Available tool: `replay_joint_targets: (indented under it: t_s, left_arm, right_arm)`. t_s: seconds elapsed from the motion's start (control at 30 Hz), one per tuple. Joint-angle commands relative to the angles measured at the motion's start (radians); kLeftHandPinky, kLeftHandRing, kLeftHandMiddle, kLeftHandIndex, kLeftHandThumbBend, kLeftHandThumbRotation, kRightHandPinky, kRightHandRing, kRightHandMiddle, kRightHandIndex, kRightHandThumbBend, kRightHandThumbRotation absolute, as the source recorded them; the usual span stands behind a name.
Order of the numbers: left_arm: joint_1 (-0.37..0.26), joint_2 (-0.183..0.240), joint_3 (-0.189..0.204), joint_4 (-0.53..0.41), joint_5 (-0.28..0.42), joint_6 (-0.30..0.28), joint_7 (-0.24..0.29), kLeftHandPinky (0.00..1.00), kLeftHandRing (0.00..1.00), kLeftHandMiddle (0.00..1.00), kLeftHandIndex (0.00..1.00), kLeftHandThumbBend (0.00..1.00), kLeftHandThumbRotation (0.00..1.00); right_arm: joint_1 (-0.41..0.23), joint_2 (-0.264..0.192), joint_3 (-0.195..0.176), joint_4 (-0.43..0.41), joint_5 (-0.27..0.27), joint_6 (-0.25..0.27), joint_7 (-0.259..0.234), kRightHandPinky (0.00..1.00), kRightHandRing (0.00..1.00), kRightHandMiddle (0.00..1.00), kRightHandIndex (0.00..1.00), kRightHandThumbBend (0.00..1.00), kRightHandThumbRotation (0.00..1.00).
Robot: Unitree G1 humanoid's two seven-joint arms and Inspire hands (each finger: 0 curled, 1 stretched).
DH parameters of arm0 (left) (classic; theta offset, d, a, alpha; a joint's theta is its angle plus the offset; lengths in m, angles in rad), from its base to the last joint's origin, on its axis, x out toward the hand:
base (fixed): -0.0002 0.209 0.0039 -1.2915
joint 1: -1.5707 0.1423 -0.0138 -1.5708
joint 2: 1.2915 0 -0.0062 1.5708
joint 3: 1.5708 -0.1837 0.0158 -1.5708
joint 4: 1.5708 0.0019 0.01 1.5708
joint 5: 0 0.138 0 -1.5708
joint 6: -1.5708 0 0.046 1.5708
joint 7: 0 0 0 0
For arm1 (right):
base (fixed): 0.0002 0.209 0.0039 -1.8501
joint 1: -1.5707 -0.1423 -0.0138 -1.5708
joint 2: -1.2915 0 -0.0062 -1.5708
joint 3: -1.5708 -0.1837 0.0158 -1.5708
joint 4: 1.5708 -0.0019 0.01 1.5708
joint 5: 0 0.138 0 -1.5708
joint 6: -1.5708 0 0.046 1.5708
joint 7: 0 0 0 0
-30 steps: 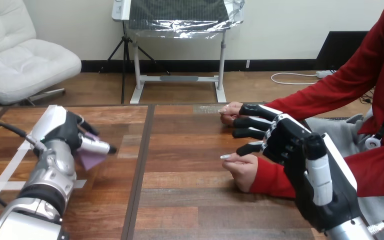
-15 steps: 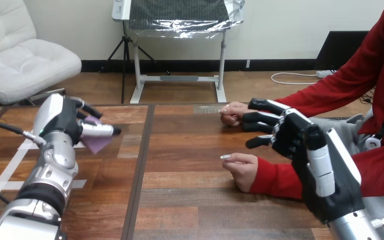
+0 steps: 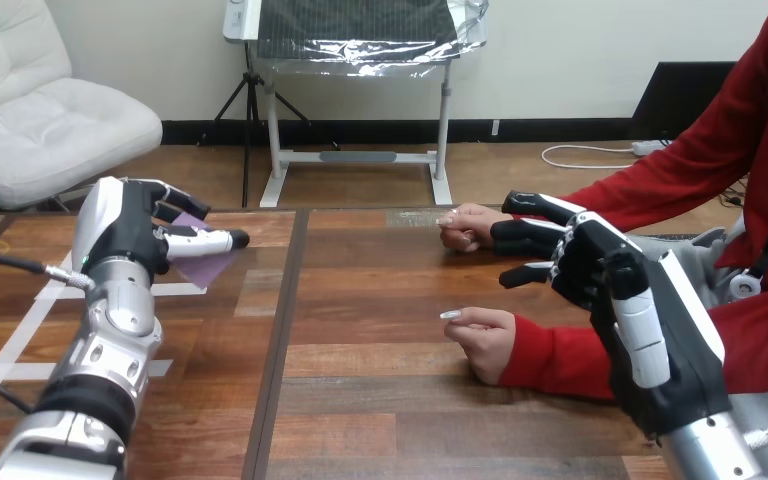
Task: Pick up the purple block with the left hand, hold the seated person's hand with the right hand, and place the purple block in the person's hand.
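The right hand (image 3: 585, 268), fingers loosely spread, reaches beside the person's farther hand (image 3: 463, 227), gripping nothing. Farther back, the left hand (image 3: 128, 236) pinches the purple block (image 3: 203, 266), a thin, pale-violet slab, above the table (image 3: 360, 300).

Block (image 3: 200, 264): upper part hidden behind left robot hand (image 3: 125, 235), whose thumb crosses it.
Person's farther hand (image 3: 465, 226): wrist covered by right robot hand (image 3: 585, 265); contact between them cannot be told.
Person's nearer hand (image 3: 485, 335): sleeve partly behind the same robot hand.
Both robot forearms and table (image 3: 380, 400): cut by bottom edge.
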Motion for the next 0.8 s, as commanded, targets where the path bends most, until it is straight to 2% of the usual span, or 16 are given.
replay_joint_targets:
  t_s: [0.0,0.2,0.37,0.63,0.77]
  left_arm:
    - [0.000,-0.002,0.036,-0.085,-0.026,-0.027,0.014,0.42,0.46,0.49,0.47,0.74,0.00]
    - [0.024,-0.007,0.053,-0.128,-0.042,-0.013,0.011,0.44,0.46,0.49,0.47,0.73,0.00]
    - [0.048,-0.013,0.065,-0.163,-0.055,-0.009,0.007,0.44,0.47,0.49,0.47,0.73,0.00]
    - [0.083,-0.026,0.090,-0.222,-0.081,0.008,-0.001,0.44,0.47,0.49,0.48,0.73,0.00]
    - [0.105,-0.031,0.098,-0.251,-0.097,0.004,-0.011,0.44,0.47,0.49,0.48,0.73,0.00]
  right_arm:
    - [-0.101,-0.027,-0.027,0.032,-0.035,-0.047,-0.031,0.62,0.73,0.74,0.78,0.83,1.00]
    - [-0.133,-0.042,-0.039,0.068,-0.090,-0.071,-0.062,0.62,0.72,0.74,0.77,0.86,1.00]
    - [-0.164,-0.069,-0.042,0.103,-0.114,-0.098,-0.070,0.62,0.72,0.74,0.77,0.86,1.00]
    - [-0.214,-0.111,-0.044,0.163,-0.143,-0.148,-0.077,0.64,0.75,0.76,0.79,0.79,1.00]
    - [-0.239,-0.145,-0.044,0.192,-0.187,-0.167,-0.091,0.67,0.77,0.78,0.80,0.76,1.00]
